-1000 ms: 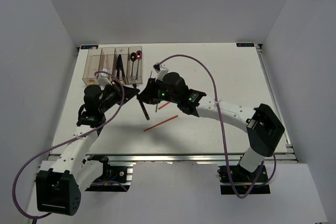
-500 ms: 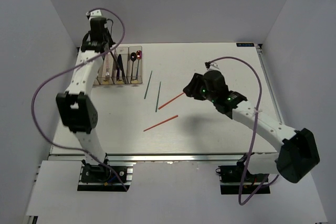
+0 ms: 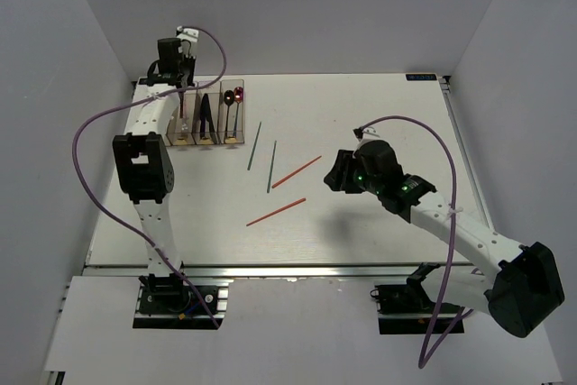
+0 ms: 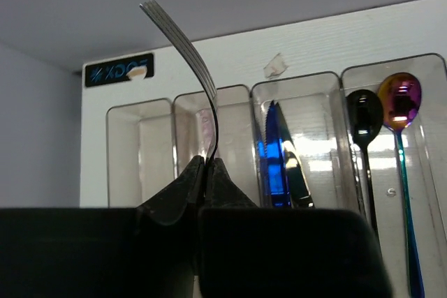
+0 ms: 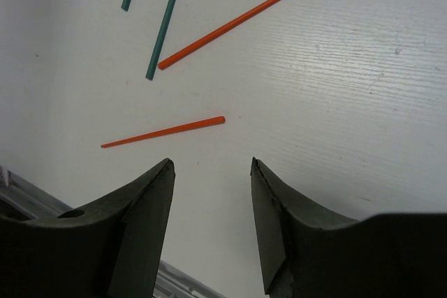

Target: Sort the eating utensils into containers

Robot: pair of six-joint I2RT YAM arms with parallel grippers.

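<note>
Fork (image 4: 183,40) clamped in left hand (image 4: 207,172), tines up, above second compartment from left of containers (image 4: 140,102). Dark label (image 4: 117,72) on surface (image 3: 379,114) behind the bins, reading roughly "XDOF". Since half a second ago: left hand shifted slightly over the row; right hand (image 5: 209,172) drawn back from upper red chopstick (image 3: 297,171), jaws spread, gripping nothing. Blue knives (image 4: 279,151) in third compartment; black spoon (image 4: 363,113) and pink-purple spoon (image 4: 399,102) in fourth. Left green chopstick (image 3: 255,146), right green chopstick (image 3: 271,166) and lower red chopstick (image 3: 276,212) loose on surface
</note>
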